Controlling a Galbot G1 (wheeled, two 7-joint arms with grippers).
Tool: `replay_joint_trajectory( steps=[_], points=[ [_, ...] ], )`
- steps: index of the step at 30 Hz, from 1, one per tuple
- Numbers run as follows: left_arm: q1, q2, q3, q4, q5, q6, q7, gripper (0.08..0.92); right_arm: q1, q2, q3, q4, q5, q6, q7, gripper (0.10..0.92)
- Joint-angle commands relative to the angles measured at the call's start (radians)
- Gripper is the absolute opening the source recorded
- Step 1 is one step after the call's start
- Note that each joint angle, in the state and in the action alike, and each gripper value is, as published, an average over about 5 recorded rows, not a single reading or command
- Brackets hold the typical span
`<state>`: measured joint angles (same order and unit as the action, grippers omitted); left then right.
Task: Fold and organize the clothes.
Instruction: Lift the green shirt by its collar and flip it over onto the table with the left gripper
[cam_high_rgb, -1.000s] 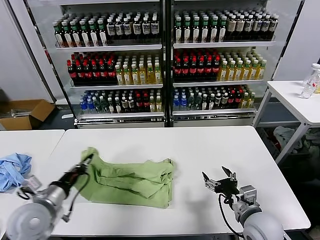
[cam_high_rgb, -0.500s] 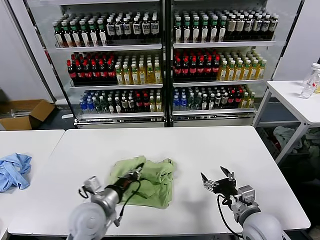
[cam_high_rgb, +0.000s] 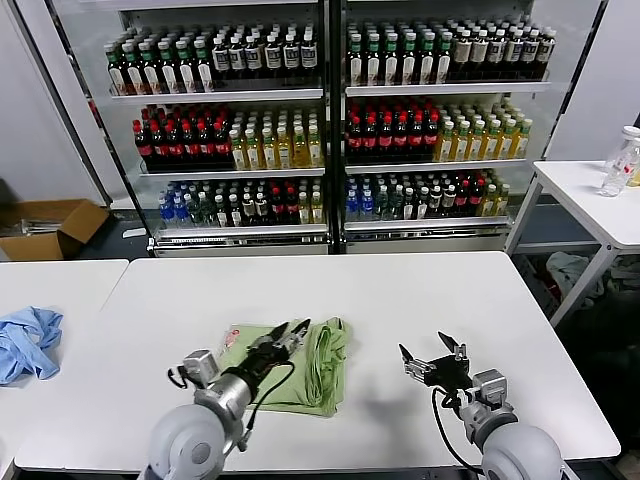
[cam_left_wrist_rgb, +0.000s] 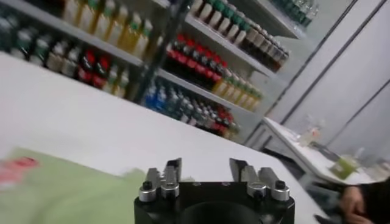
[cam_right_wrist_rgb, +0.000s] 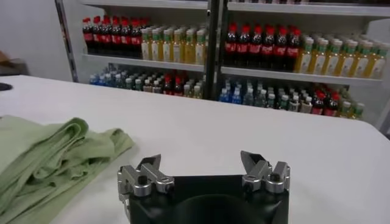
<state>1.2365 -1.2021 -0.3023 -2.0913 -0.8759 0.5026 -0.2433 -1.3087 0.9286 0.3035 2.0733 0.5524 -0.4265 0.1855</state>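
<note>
The light green polo shirt (cam_high_rgb: 315, 368) lies folded in a bunch on the white table (cam_high_rgb: 420, 290), near its front edge. A bit of its red-and-white graphic (cam_high_rgb: 233, 336) shows at its left end. My left gripper (cam_high_rgb: 291, 334) hovers well above the shirt, open and empty. In the left wrist view the shirt (cam_left_wrist_rgb: 67, 195) lies below and to one side of the open left gripper (cam_left_wrist_rgb: 206, 169). My right gripper (cam_high_rgb: 436, 361) is open and empty above bare table right of the shirt. In the right wrist view the right gripper (cam_right_wrist_rgb: 201, 163) is beside the shirt (cam_right_wrist_rgb: 49, 159).
A smaller light blue garment (cam_high_rgb: 24, 341) lies on the neighbouring table at the far left. Glass-door drink coolers (cam_high_rgb: 330, 120) stand behind the table. A side table (cam_high_rgb: 590, 195) with bottles is at the right, a cardboard box (cam_high_rgb: 50, 226) on the floor at the left.
My left gripper carried the shirt's left part rightward over the rest, folding it into a narrower bundle, then let go and now stands open. The right arm barely moved.
</note>
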Motion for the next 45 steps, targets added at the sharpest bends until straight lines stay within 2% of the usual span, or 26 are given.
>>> replay_joint_trajectory(
  steps=[1,8,15,20,24,33,45],
  points=[
    [0.143,0.109,-0.223,0.097,0.367,-0.058,0.075,0.634,0.003,0.013,-0.007,0.000,-0.030,-0.009,-0.025,0.823],
    [0.130,0.104,-0.160,0.223,0.387,-0.024,0.089,0.805,0.003,0.012,-0.007,0.016,-0.051,-0.025,-0.044,0.823],
    [0.082,0.092,-0.091,0.256,0.281,0.050,0.130,0.822,0.004,0.025,-0.007,0.023,-0.057,-0.029,-0.039,0.823],
    [0.076,0.095,-0.079,0.236,0.190,0.069,0.171,0.811,0.000,0.023,-0.001,0.030,-0.058,-0.029,-0.037,0.823],
    [0.070,0.090,-0.099,0.248,0.086,0.074,0.193,0.723,-0.009,0.023,0.006,0.038,-0.058,-0.029,-0.036,0.823],
    [0.072,0.065,-0.186,0.265,-0.265,0.075,0.182,0.463,-0.030,0.017,0.020,0.049,-0.056,-0.026,-0.031,0.823],
    [0.069,0.017,-0.312,0.265,-0.511,0.074,0.159,0.129,-0.048,0.003,0.043,0.068,-0.054,-0.028,-0.017,0.823]
  ],
)
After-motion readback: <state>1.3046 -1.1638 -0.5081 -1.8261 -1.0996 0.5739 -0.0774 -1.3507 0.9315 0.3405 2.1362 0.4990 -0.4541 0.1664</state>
